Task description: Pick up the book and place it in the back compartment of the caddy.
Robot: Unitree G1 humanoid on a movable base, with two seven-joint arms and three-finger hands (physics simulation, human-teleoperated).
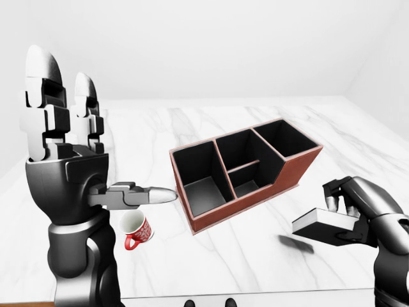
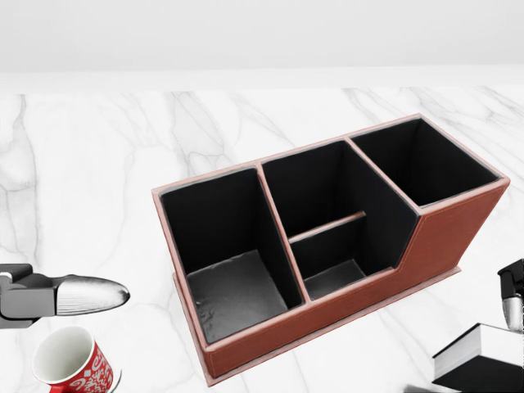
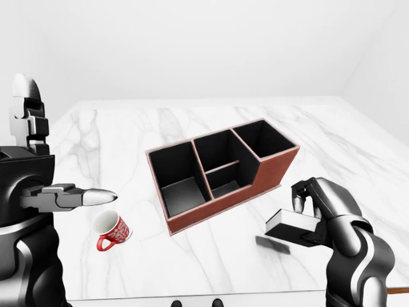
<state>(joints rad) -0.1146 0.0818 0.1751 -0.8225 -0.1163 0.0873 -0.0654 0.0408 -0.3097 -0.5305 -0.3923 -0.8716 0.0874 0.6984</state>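
A white marble tabletop with faint grey veins fills most of each view, meeting plain pale walls at its top edge in the eye views. Its surface looks smooth and slightly glossy.

Near the middle of the tabletop stands a rectangular reddish-brown leather-look caddy with a matte black lining, set at an angle. One tall compartment sits at each end, and the middle section is split by a low divider into two smaller ones. The wall toward the bottom of the head view steps down along the left and middle sections. All the compartments hold nothing but their dark floors.

The robot's left hand, glossy black and silver, stands upright at the left of the left-eye view, fingers spread straight and holding nothing; its thumb points toward the caddy.

At the lower right, the right hand has its fingers closed around a flat black-covered book with white page edges, held above the tabletop, apart from the caddy, with a shadow beneath it.

A small red ceramic mug with white pattern and white interior lies tilted on the tabletop left of the caddy.
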